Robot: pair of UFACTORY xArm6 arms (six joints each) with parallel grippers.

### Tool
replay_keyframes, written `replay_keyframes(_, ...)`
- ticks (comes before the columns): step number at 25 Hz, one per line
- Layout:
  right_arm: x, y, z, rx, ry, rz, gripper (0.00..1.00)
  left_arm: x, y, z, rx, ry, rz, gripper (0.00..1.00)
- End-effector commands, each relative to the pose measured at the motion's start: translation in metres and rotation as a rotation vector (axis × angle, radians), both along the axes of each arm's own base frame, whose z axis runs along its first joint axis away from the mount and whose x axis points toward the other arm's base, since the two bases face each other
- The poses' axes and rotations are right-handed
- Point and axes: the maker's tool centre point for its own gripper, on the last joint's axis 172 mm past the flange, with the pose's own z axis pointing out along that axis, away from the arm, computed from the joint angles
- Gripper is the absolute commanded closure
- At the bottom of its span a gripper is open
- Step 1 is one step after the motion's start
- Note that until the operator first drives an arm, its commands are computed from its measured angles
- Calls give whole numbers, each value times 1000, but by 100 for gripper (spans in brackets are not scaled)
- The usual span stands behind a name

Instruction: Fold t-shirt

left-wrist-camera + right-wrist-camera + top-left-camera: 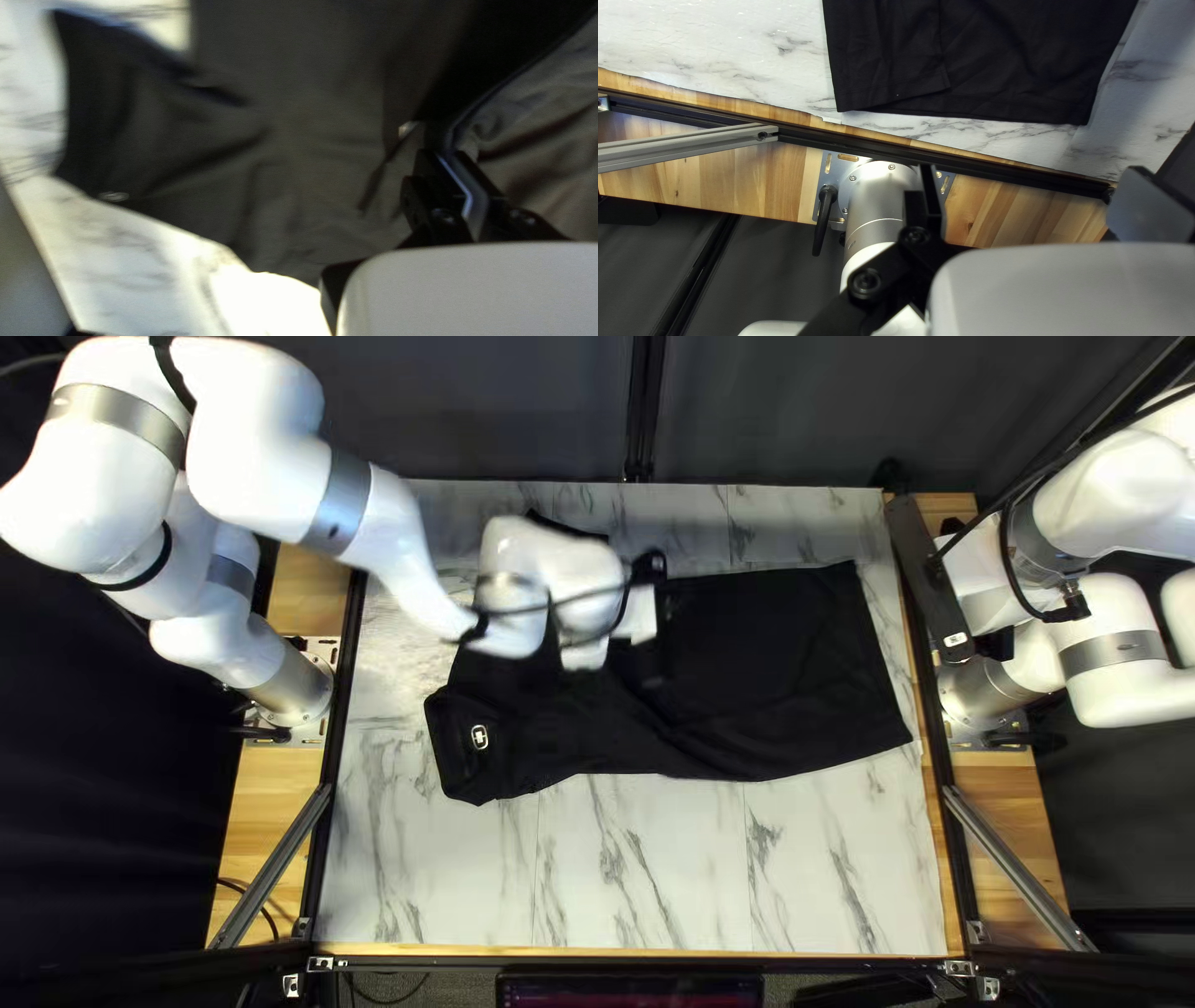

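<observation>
The black t-shirt [772, 672] lies lengthwise across the table, its collar end toward the left of the top left view. My left gripper [650, 647] is over its middle, blurred, with the arm hiding part of the shirt. In the left wrist view, my left gripper [447, 154] is closed on a ridge of the black cloth [299, 155], which spreads around its fingertips. My right gripper [927, 579] is at the table's right edge, off the shirt. In the right wrist view, my right gripper [1033, 177] has widely parted fingers and holds nothing; the shirt's hem [996, 115] lies ahead.
The marble-patterned table [647, 871] shows along the near side of the shirt. Dark frame rails [940, 784] border it. My right arm's base [878, 193] and a grey diagonal brace [691, 146] appear in the right wrist view.
</observation>
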Motion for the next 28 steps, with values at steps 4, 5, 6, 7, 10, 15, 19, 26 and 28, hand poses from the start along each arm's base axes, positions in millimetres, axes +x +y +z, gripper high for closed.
replay_keyframes(4,0,0,0,0,0,0,0,-87,-100,-7,8,-18,56,0)
replay_keyframes(5,0,0,0,0,0,0,0,-91,-107,-8,3,-18,59,0)
replay_keyframes(6,0,0,0,0,0,0,0,-100,-126,-14,-16,-21,59,0)
replay_keyframes(7,0,0,0,0,0,0,0,-104,-133,-17,-26,-21,59,0)
replay_keyframes(10,0,0,0,0,0,0,0,-107,-152,-25,-81,-32,57,0)
replay_keyframes(15,0,0,0,0,0,0,0,-102,-155,-38,-168,-59,54,0)
replay_keyframes(19,0,0,0,0,0,0,0,-94,-153,-47,-244,-110,32,0)
replay_keyframes(26,0,0,0,0,0,0,0,-78,-168,-57,-287,-120,7,7)
replay_keyframes(28,0,0,0,0,0,0,0,-76,-170,-61,-289,-113,4,22)
